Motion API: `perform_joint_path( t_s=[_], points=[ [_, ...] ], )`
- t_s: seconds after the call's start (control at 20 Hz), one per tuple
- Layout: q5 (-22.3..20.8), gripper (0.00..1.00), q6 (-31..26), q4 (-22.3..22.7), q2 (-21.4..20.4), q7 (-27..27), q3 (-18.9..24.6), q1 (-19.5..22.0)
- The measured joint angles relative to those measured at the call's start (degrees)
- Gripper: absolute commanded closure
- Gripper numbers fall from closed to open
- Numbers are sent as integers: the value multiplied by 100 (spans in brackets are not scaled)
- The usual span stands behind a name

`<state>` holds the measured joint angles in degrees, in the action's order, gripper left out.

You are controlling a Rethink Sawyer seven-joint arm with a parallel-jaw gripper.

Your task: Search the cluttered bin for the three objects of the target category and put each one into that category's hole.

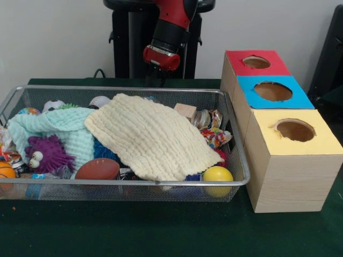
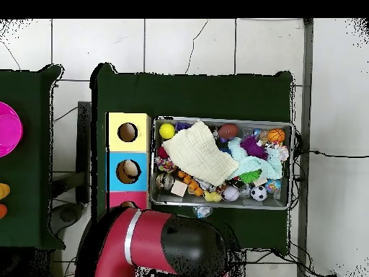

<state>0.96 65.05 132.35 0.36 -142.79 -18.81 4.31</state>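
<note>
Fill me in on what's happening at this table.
A red and black robot arm hangs behind a wire mesh bin and holds nothing; its claw is not clearly visible. The bin is full of clutter: a cream cloth spread over the middle, a mint cloth, a purple fuzzy toy, a brown football and a yellow ball. Beside it stand three boxes with holes, topped red, blue and yellow. In the overhead view, something pale lies in the blue one.
</note>
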Motion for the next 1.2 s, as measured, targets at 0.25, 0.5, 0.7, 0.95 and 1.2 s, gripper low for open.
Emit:
perform_joint_path(
  t_s=[0.25, 0.5, 0.7, 0.95, 1.2],
  points=[
    [-4, 0, 74, -8, 30, 0, -2, -2],
    [-8, 0, 243, -31, 100, 0, -15, -3],
    [-118, 0, 263, -57, 104, 0, -17, 92],
    [-434, 0, 142, -89, 15, 0, 26, 422],
    [-705, 0, -167, -122, -136, 0, 74, 714]
  ],
)
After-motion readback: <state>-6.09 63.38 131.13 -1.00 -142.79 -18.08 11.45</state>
